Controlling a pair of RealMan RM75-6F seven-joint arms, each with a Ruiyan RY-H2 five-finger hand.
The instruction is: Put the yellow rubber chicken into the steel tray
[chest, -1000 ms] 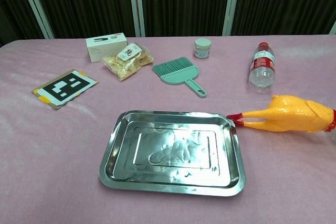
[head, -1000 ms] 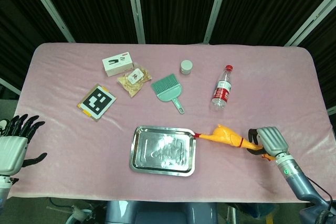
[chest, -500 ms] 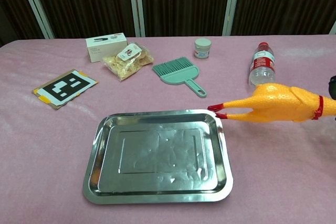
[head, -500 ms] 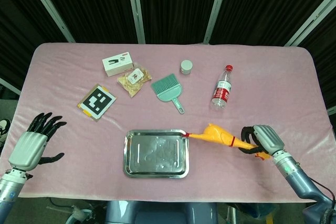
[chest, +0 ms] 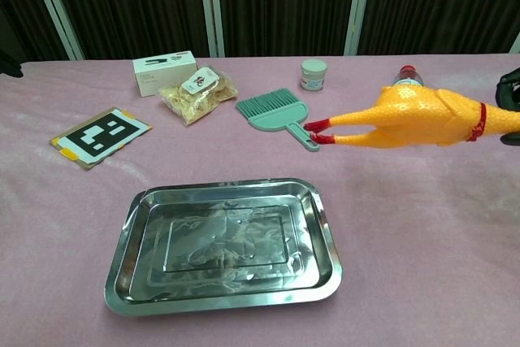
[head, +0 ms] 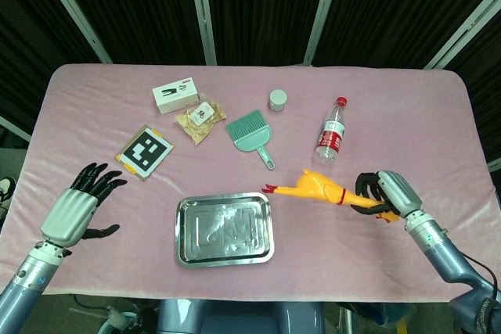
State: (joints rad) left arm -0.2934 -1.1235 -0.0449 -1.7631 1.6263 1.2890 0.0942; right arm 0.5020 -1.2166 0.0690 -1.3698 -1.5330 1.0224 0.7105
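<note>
The yellow rubber chicken (head: 313, 190) (chest: 406, 118) hangs in the air above the pink cloth, lying level with its red feet pointing left. My right hand (head: 383, 196) grips it by the head end at the right; only the fingers (chest: 510, 91) show at the chest view's right edge. The steel tray (head: 224, 230) (chest: 223, 280) lies empty on the table in front, left of and below the chicken's feet. My left hand (head: 77, 210) hovers open at the front left with its fingers spread, apart from the tray.
A water bottle (head: 332, 131) lies behind the chicken. Further back are a teal hand brush (head: 252, 135), a small jar (head: 278, 99), a snack bag (head: 200, 121), a white box (head: 174, 95) and a marker card (head: 144, 152).
My right hand has lifted the chicken off the cloth and carried it left. The tray has slid left and nearer. My left hand has come inward over the table.
</note>
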